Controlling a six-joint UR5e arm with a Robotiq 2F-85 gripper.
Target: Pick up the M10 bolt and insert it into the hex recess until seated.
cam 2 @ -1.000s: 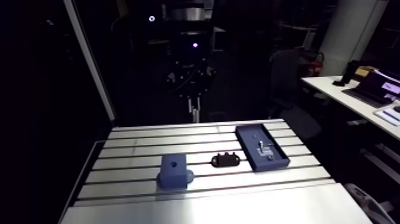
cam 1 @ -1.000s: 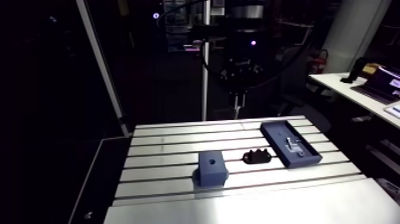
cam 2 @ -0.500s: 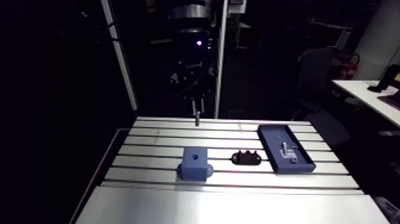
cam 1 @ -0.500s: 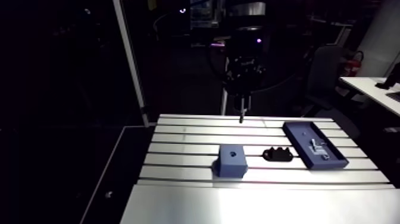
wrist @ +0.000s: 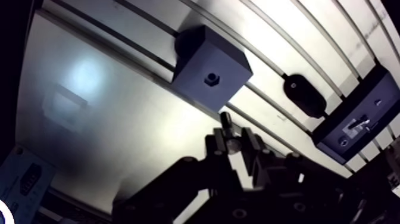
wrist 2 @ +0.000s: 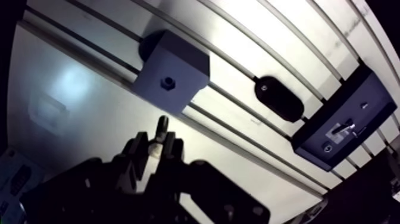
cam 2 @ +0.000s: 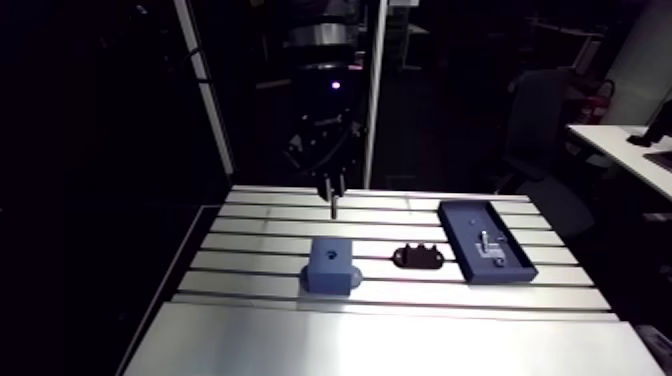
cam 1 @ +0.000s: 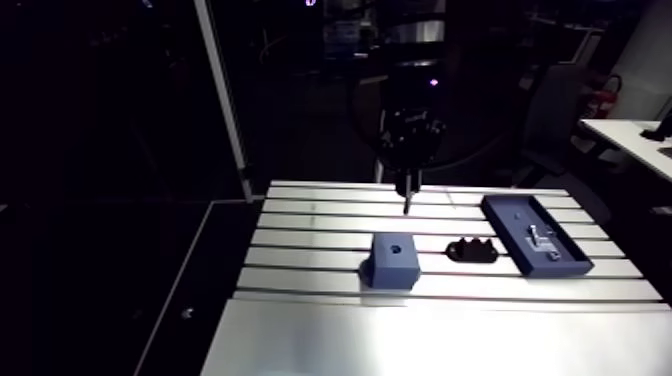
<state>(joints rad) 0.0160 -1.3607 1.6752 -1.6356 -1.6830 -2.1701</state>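
My gripper (wrist: 232, 140) is shut on the M10 bolt (wrist: 226, 122), whose dark shank sticks out past the fingertips. In the arm view the gripper (cam 1: 406, 192) hangs above the table's far slots with the bolt (cam 1: 406, 205) pointing down. The blue block (cam 1: 391, 259) with the hex recess (wrist: 211, 78) in its top face stands on the table, ahead of the gripper in the wrist view and nearer than it in the arm view. The bolt is clear of the block.
A small black oval part (cam 1: 470, 250) lies to the right of the block. Further right sits a blue tray (cam 1: 535, 235) with a small metal piece (cam 1: 540, 236) in it. The slotted aluminium table (cam 1: 300, 220) ends in a smooth plate at the front.
The camera has swung, shifting the whole scene. The gripper with the bolt now sits lower and nearer the block, over the table's far slots rather than behind the edge.
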